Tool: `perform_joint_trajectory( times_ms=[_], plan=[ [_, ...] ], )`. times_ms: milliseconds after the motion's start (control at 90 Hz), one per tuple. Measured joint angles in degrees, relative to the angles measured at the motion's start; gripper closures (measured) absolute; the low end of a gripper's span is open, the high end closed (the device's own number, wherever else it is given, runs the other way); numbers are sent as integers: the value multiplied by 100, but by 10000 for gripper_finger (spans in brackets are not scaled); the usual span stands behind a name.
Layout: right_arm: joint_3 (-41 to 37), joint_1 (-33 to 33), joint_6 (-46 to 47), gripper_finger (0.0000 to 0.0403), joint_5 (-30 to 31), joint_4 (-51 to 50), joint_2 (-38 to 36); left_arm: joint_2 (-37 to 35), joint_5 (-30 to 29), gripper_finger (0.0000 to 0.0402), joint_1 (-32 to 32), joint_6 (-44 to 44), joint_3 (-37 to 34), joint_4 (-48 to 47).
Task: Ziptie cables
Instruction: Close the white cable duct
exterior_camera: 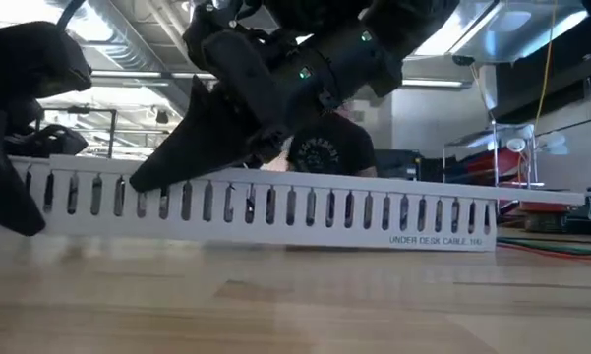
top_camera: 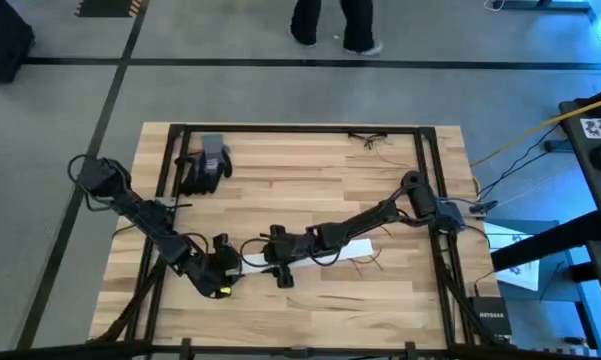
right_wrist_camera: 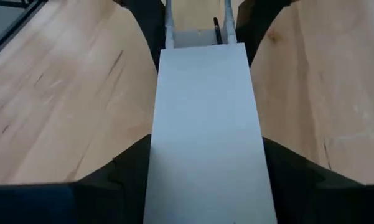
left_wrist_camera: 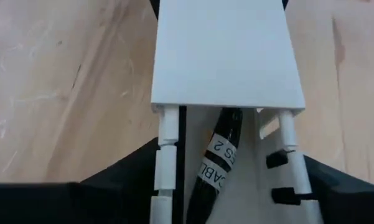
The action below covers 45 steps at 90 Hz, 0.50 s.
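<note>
Cables [left_wrist_camera: 219, 158] lying inside the white tray [left_wrist_camera: 227, 53]; both end effectors straddling it.
I'm watching left end effector [top_camera: 218, 272] and right end effector [top_camera: 278, 262] bracketing the tray; I cannot tell their grip; a shove could spill wires.

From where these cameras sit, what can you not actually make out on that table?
- Ziptie: I find none in any view; too thin from above.
- Cables: a small tangle at the table's far edge and thin wires by the tray in the high view, strands too fine to count.
- White slotted tray: its left end is hidden behind a dark gripper in the low view.
- Labelled black cable: print partly turned away from the camera.
- Person behind the tray: mostly blocked by an arm.
</note>
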Motion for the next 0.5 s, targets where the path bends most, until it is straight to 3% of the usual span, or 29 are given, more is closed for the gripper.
perform_joint_trajectory(
  times_ms=[189, 500],
  plan=[
    [50, -2, 143, 173, -55, 525, 264, 391, -19, 165, 136, 87, 7, 506],
    [481, 0, 167, 173, -137, 374, 533, 634, -8, 166, 288, 432, 89, 889]
  ],
)
